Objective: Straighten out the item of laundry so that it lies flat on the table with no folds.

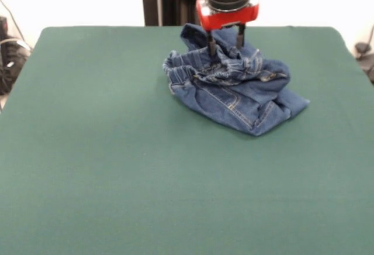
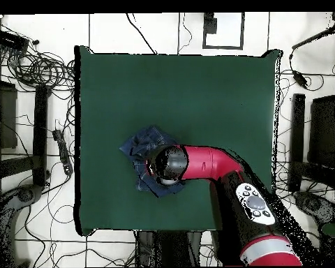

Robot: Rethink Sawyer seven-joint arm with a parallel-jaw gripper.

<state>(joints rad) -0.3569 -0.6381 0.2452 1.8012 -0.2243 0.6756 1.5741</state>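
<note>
The small dark blue jeans (image 1: 234, 85) lie crumpled in a heap on the far middle of the green table (image 1: 117, 167), with the gathered waistband (image 1: 184, 71) facing the left. My gripper (image 1: 226, 49) comes straight down onto the top of the heap. Its two black fingers (image 1: 211, 45) stand apart, open, with their tips in the bunched fabric. In the overhead view the jeans (image 2: 137, 149) show left of the arm's wrist (image 2: 168, 165), which hides the gripper and part of the cloth.
The red arm (image 2: 212, 164) reaches in from the table's lower right in the overhead view. Cables and stands (image 2: 38, 70) lie on the floor round the table. The green top stretches wide around the heap.
</note>
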